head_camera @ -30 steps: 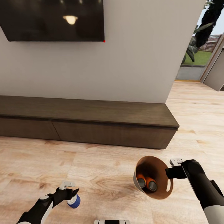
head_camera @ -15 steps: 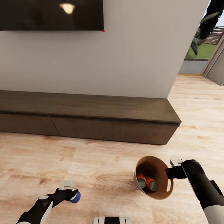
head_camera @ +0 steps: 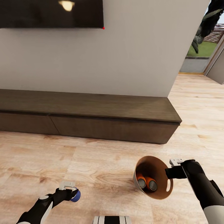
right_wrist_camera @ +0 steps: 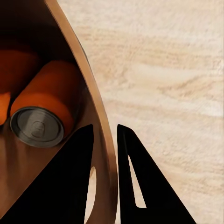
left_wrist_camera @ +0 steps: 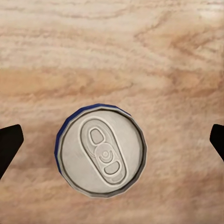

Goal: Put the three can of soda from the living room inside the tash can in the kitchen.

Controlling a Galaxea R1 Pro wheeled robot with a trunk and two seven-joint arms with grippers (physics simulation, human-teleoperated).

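Left claw (head_camera: pixel 72 189) in the head view hangs low over the wooden floor (head_camera: pixel 102 174) with the blue soda can (head_camera: pixel 75 195) at its tip, and from this view I cannot tell how wide it stands. Right claw (head_camera: pixel 174 168) is closed on the rim of the copper-brown trash can (head_camera: pixel 161 189), which is tilted so its mouth faces the camera; two orange soda cans (head_camera: pixel 147 183) lie inside at the bottom. Behind, a long low dark-wood cabinet (head_camera: pixel 87 116) runs along a white wall (head_camera: pixel 137 56), and a black television (head_camera: pixel 51 14) hangs above it. The cabinet ends at the right, where the floor goes on to a doorway (head_camera: pixel 199 46) with green outside. Between the cabinet and both arms the floor is open.

From the left wrist view, the blue can (left_wrist_camera: pixel 101 150) stands upright, its silvery top facing the camera. The two dark fingertips (left_wrist_camera: pixel 9 147) are spread wide, well apart from the can on both sides.

From the right wrist view, the two black fingers (right_wrist_camera: pixel 70 186) pinch the trash can wall (right_wrist_camera: pixel 100 135), one inside and one outside. An orange can (right_wrist_camera: pixel 44 114) lies on its side just beside the inner finger.
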